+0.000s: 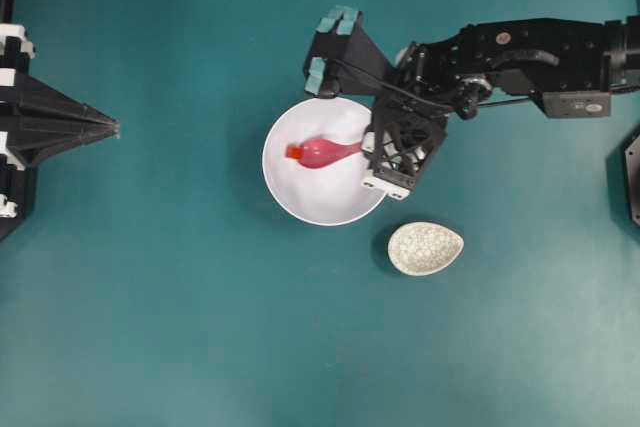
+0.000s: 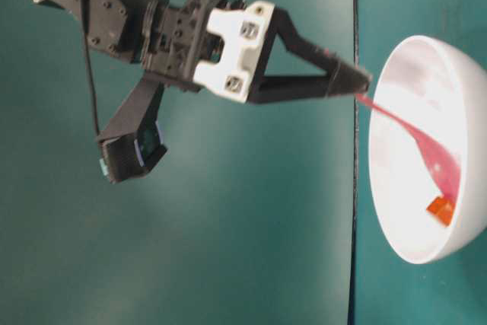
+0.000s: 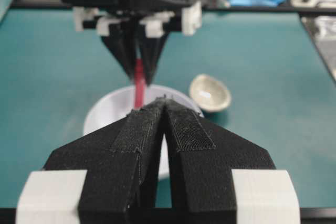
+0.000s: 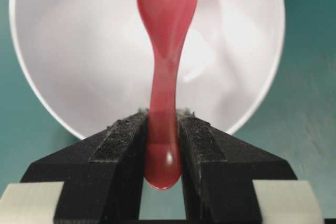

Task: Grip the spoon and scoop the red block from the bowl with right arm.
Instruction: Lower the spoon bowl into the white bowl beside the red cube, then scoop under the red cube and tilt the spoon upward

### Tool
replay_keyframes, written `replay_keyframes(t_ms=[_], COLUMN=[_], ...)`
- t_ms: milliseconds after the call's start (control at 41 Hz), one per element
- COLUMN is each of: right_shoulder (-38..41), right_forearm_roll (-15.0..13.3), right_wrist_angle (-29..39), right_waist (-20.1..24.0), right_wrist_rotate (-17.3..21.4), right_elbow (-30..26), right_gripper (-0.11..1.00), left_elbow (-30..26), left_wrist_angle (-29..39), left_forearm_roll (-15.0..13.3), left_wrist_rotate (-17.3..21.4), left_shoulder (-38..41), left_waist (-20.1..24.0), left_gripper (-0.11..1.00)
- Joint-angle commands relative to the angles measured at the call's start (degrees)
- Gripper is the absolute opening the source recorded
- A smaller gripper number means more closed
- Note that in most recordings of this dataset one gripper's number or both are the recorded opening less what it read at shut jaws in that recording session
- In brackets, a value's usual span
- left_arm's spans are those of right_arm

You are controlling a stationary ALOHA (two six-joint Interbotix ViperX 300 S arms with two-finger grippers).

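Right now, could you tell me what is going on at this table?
The right gripper is shut on the handle of the pink-red spoon and holds its scoop inside the white bowl. The scoop's tip is right at the small red block, which lies on the bowl's floor, not yet scooped. The left gripper is shut and empty, away from the bowl. A speckled oval dish sits beside the bowl.

A teal table fills the overhead view, its surface plain and matte. Two dishes rest directly on it. A big white bowl sits just right of the frame's centre. Below and to the right of it, near but apart, lies a small speckled dish (oval, off-white, with one end drawn to a point).
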Motion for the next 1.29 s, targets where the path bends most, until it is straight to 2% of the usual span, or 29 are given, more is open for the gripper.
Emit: replay_keyframes(t_ms=[0, 317, 659, 805, 1049, 1269], right_shoulder=[-0.4, 0.1, -1.8, -3.9, -9.8, -15.6], right_forearm_roll=[0.2, 2.5, 2.6, 2.6, 2.5, 2.5], right_wrist_angle=[-1.1, -2.1, -4.6, -9.6, -20.0, -25.6], right_waist=[-0.2, 0.0, 1.2, 1.9, 2.8, 4.0], right_wrist_rotate=[0.3, 0.3, 0.4, 0.8, 2.8, 3.1], right_elbow=[-2.5, -3.6, -0.8, 2.7, 11.6, 19.6], right_gripper=[0.24, 0.24, 0.24, 0.24, 0.24, 0.24], left_elbow=[-1.8, -1.8, -1.8, -1.8, -1.8, -1.8], left_wrist_angle=[-0.2, -0.2, -0.2, -0.2, -0.2, -0.1], left_forearm_roll=[0.1, 0.2, 0.2, 0.1, 0.2, 0.2], left_wrist_rotate=[0.1, 0.2, 0.1, 0.1, 0.1, 0.1], left_shoulder=[0.2, 0.2, 0.2, 0.2, 0.2, 0.2], left_waist=[0.0, 0.1, 0.1, 0.0, 0.0, 0.0], left_gripper=[0.0, 0.0, 0.0, 0.0, 0.0, 0.01])
